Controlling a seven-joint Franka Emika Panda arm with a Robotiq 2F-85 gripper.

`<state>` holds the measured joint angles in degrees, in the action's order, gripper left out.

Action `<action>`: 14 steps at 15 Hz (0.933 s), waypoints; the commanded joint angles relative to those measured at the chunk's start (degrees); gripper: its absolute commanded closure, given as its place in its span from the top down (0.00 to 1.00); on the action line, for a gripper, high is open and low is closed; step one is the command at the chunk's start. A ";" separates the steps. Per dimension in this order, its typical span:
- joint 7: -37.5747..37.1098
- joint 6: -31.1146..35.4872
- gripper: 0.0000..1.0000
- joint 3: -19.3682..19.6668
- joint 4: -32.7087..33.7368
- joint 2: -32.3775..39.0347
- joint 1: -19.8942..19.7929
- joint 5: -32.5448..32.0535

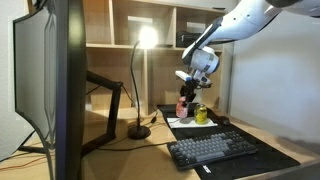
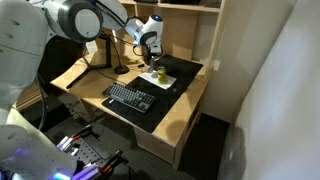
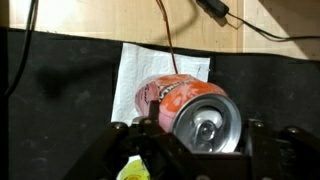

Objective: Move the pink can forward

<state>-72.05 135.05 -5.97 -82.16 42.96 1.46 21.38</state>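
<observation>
The gripper (image 3: 198,132) straddles the silver top of the pink can (image 3: 178,98), which has a white sheet (image 3: 135,65) beneath it on the table (image 1: 270,135). I cannot tell whether it pinches yet, so it wants a firm, level hold before going forward. Just beside the pink can, the yellow-green can (image 1: 201,114) and then the keyboard (image 1: 215,150) could get knocked.

Wooden desk (image 2: 190,100) beneath a wooden shelf unit (image 1: 120,25), open compartments at 12 o'clock. Lit gooseneck lamp (image 1: 146,38) at 11 o'clock on the desk, glowing warm against the shelf back, round base on the wood. Dark monitor (image 1: 45,85) at 9 o'clock in an exterior view, black keyboard (image 1: 215,150) at 5. Black mat (image 3: 60,90) across the desktop. Pale wall (image 1: 275,70) at 3 o'clock. Dark floor (image 2: 215,150) below the desk's front edge.
</observation>
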 commanded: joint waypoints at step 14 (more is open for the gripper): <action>16.99 11.12 0.40 3.08 -30.43 -15.61 9.55 -6.02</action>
<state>-53.68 138.78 -4.83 -107.18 28.53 9.23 16.27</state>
